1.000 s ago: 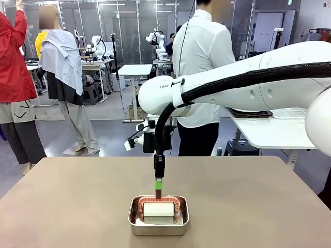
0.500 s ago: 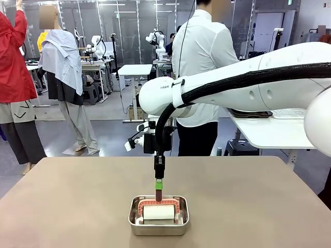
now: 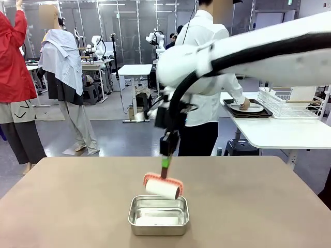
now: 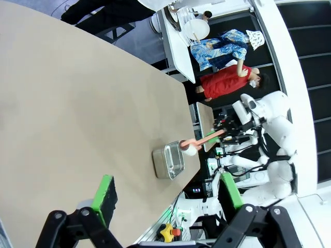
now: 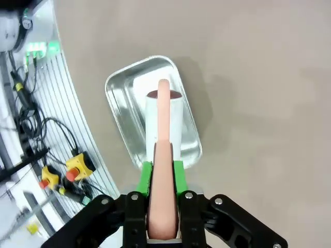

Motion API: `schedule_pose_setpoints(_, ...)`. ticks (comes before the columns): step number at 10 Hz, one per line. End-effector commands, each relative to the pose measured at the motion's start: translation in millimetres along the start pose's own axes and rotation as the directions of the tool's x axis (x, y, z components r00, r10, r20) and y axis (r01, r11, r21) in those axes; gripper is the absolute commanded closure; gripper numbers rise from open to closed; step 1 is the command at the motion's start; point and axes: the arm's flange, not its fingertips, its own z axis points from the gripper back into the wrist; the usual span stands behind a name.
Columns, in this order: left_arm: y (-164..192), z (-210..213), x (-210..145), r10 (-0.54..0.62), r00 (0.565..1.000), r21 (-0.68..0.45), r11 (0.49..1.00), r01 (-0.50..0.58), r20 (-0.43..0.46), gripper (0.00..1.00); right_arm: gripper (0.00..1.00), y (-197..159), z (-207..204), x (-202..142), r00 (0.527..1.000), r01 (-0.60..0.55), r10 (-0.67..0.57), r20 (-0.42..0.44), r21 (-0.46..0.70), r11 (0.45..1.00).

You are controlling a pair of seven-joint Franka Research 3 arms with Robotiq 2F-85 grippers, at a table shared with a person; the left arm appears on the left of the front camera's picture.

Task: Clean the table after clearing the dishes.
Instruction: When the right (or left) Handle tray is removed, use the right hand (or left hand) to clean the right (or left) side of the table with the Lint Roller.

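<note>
Your right end effector [image 5: 162,170] is clamped on the roller's [image 3: 162,188] pink handle [image 5: 161,124], with the white roll hanging just above the steel pan [image 3: 158,215] on the counter [image 3: 258,206]. It looks light, stiff in the handle and free-spinning at the roll, so hold the handle. Your left end effector [image 4: 168,192] gapes wide, empty.

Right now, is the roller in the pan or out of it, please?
Out: the roller hangs clear above the pan, pinched by the right arm's fingers.
</note>
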Motion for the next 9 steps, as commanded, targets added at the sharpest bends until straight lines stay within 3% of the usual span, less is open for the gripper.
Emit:
schedule_pose_setpoints(1, -1, 3, -2, -0.003, 1.0, 0.01, 1.0, 0.003, -0.002, 0.0, 1.0, 12, 0, -100, 0.895, 0.41, -0.391, 0.217, -0.05, 0.911)
schedule_pose_setpoints(2, -1, 3, -2, -0.003, 1.0, 0.01, 1.0, 0.003, -0.002, 0.0, 1.0, 5, -2, -138, 0.778, 0.564, -0.537, 0.327, 0.014, 0.826)
schedule_pose_setpoints(4, -1, 3, -2, -0.003, 1.0, 0.01, 1.0, 0.003, -0.002, 0.0, 1.0, -12, -18, -202, 0.57, 0.62, -0.626, 0.533, 0.221, 0.753)
schedule_pose_setpoints(6, -1, 3, -2, -0.003, 1.0, 0.01, 1.0, 0.003, -0.002, 0.0, 1.0, -33, -34, -240, 0.432, 0.682, -0.762, 0.483, 0.378, 0.626)
schedule_pose_setpoints(7, -1, 3, -2, -0.003, 1.0, 0.01, 1.0, 0.003, -0.002, 0.0, 1.0, -45, -39, -250, 0.411, 0.649, -0.768, 0.49, 0.434, 0.625)
schedule_pose_setpoints(8, -1, 3, -2, -0.003, 1.0, 0.01, 1.0, 0.003, -0.002, 0.0, 1.0, -56, -44, -251, 0.461, 0.549, -0.722, 0.515, 0.474, 0.688)
schedule_pose_setpoints(9, -1, 3, -2, -0.003, 1.0, 0.01, 1.0, 0.003, -0.002, 0.0, 1.0, -48, -38, -264, 0.45, 0.692, -0.783, 0.429, 0.387, 0.61)
